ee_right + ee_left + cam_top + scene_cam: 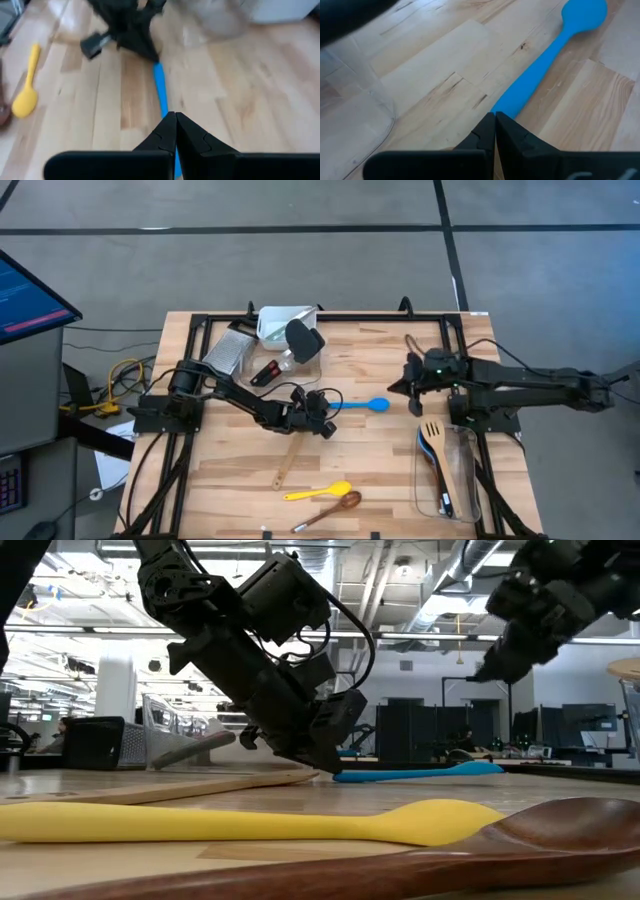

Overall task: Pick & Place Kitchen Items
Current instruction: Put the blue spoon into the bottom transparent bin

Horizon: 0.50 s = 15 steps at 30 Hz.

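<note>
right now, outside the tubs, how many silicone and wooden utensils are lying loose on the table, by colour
blue silicone spoon: 1
yellow silicone spoon: 1
dark wooden spoon: 1
light wooden utensil: 1
total: 4

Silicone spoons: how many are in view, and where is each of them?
2, perhaps 3. The blue spoon lies mid-table, its handle end at the left gripper. The yellow spoon lies near the front edge. A blue utensil in the right tub, under a wooden turner, is hard to identify.
</note>
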{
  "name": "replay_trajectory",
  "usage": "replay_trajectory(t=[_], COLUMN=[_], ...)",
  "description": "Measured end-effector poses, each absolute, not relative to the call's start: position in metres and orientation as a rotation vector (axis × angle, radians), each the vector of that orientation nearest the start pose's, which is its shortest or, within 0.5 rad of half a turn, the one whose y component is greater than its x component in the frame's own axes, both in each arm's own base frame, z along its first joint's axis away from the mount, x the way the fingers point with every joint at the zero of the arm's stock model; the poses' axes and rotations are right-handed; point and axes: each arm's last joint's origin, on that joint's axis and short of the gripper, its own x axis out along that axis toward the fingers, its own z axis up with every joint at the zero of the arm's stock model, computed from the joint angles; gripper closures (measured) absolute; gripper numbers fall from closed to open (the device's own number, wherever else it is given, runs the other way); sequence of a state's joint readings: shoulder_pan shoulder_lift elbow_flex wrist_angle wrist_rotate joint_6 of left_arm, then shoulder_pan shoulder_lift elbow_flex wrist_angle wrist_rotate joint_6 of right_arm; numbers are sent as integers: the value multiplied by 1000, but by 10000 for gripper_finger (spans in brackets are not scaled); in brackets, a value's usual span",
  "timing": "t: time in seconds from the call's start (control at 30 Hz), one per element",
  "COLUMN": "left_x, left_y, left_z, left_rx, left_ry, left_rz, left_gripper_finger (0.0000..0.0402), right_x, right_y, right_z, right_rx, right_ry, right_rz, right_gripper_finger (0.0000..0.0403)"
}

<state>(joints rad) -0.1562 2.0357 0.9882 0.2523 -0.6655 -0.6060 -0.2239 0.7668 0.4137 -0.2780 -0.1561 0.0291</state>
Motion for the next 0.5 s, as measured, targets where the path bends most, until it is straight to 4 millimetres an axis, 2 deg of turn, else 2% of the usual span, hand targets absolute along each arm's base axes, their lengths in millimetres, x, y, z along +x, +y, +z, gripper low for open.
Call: replay_trajectory(t=[0.27, 0.37, 0.5], left_x=[374, 374, 374], left_y=[-41, -41, -41], left_z=[93, 92, 92], left_rx=[-247, -249, -249], left_ry=[560, 562, 562], left_rz=[675, 672, 671], left_gripper_finger=[400, 400, 400], right_x=[186, 199, 215], right_y=[-29, -28, -27], right_z=[186, 185, 178], right_rx=[85, 36, 0], right_ry=[774, 811, 876], right_rz=[-3, 35, 71], right_gripper_finger=[393, 360, 290])
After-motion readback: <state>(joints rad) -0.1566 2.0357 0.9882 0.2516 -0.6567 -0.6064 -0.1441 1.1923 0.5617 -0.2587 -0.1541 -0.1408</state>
